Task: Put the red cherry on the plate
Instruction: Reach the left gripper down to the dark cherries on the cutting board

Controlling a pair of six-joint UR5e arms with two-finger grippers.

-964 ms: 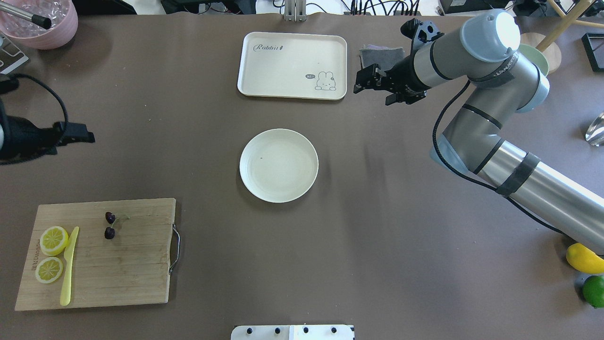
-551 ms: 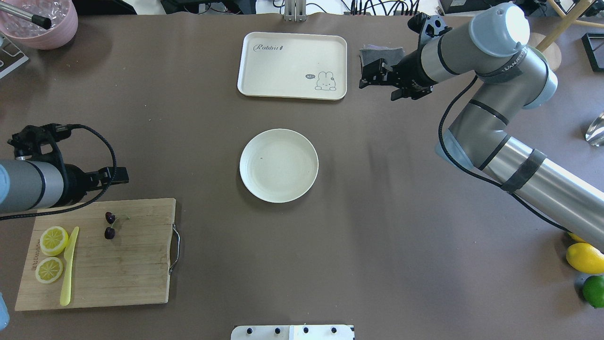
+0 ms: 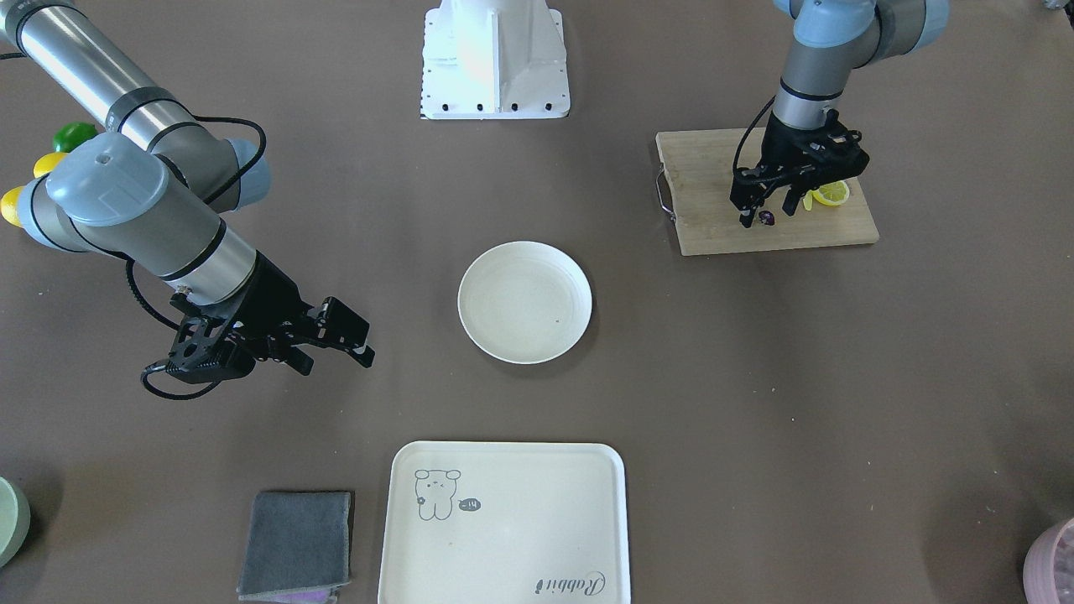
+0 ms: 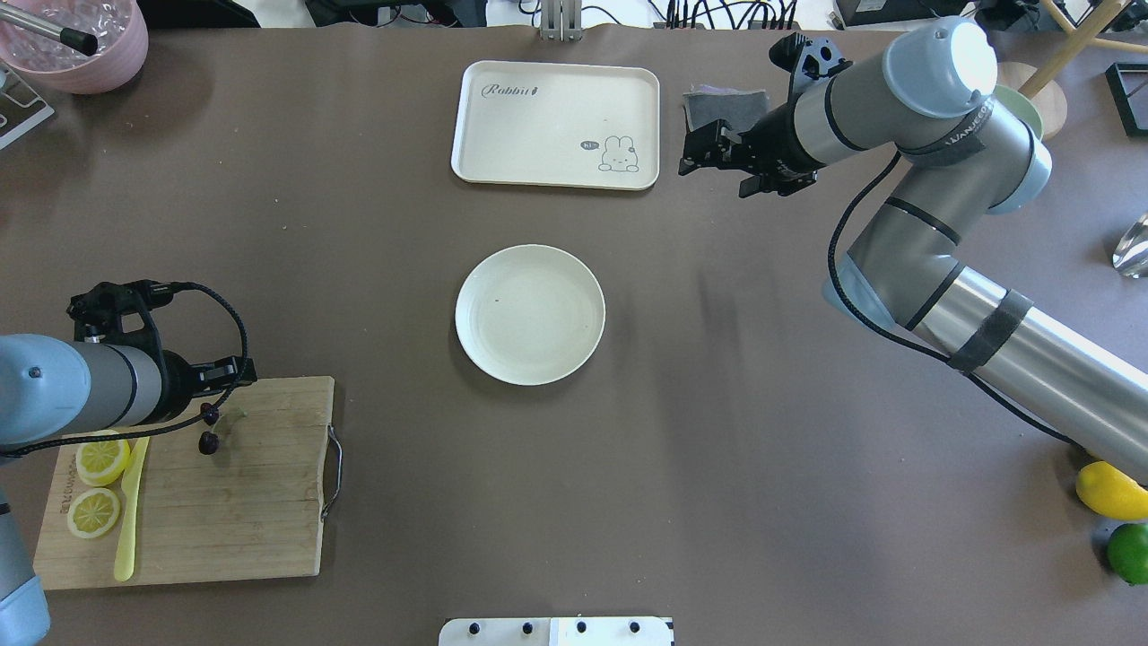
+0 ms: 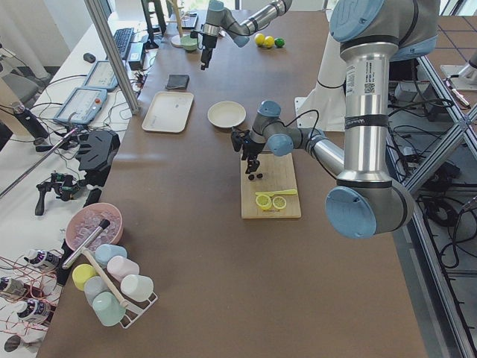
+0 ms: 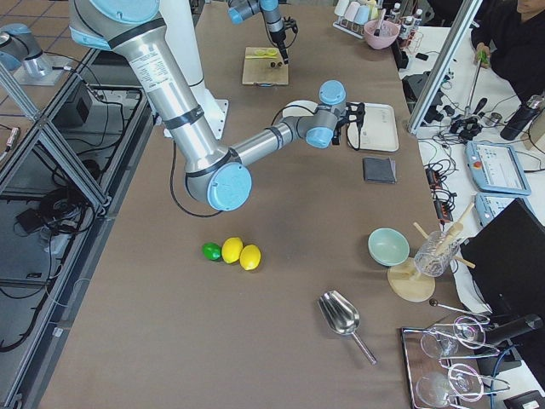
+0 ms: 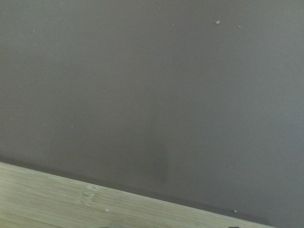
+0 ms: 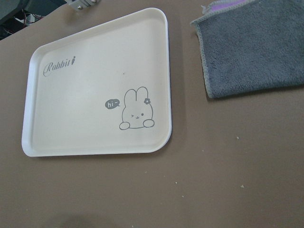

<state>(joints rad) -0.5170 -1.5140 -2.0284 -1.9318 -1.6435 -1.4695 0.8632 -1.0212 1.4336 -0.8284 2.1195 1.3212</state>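
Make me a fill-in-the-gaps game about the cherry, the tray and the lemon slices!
The cherry lies on the wooden ____.
The tray has a ____ drawn on it.
Next to the yellow knife lie ____ lemon slices.
The plate is ____ in shape.
Missing words: board; rabbit; two; round.

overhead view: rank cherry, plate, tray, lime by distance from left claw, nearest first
1. Cherry, on the board, right by the left claw.
2. Plate, in the middle.
3. Tray, far side.
4. Lime, near right edge.
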